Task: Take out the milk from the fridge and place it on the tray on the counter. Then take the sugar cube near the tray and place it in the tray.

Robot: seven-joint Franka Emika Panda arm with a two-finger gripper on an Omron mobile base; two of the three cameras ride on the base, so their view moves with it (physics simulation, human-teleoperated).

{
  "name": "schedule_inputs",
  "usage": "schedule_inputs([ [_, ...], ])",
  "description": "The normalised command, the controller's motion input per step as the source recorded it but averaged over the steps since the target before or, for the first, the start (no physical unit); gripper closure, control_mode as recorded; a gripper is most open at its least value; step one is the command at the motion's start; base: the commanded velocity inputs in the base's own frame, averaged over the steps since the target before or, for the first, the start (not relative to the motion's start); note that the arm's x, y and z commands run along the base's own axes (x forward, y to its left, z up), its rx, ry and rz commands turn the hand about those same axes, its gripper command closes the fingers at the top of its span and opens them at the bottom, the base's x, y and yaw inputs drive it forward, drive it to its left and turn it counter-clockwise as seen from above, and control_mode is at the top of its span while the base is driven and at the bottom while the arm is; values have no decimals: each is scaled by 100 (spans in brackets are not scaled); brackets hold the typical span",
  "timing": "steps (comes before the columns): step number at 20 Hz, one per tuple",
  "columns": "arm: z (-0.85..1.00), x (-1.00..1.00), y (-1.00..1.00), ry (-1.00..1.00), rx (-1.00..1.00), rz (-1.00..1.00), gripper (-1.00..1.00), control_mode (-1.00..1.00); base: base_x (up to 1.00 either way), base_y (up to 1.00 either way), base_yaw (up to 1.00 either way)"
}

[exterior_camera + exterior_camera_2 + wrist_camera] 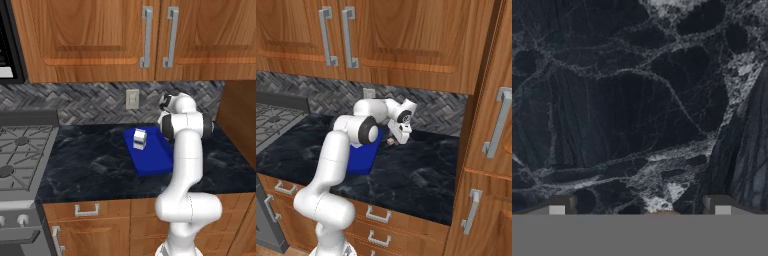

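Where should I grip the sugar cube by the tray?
Take the sugar cube across two opposite flat sides, coming straight down from above. It sits low on the counter beside the tray, and the open gripper hovers just above it.

Arm bent over bench [421,170], gripper [400,136] pointing down just above sugar cube [390,141], jaws open; blue tray [362,159] beside cube.

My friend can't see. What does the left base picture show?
A small white milk carton stands upright on a blue tray on the black counter. The white robot arm rises at the right, and a grey stove sits at the left.
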Motion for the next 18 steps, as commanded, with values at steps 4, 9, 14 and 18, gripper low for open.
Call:
schedule_inputs([
  [4,-3,0,0,0,0,0,-100,-100,0,0,0],
  [9,-1,-1,0,0,0,0,-100,-100,0,0,0],
  [14,-13,-7,4,0,0,-2,-100,-100,0,0,0],
  [18,-2,-4,0,0,0,-5,-100,-100,0,0,0],
])
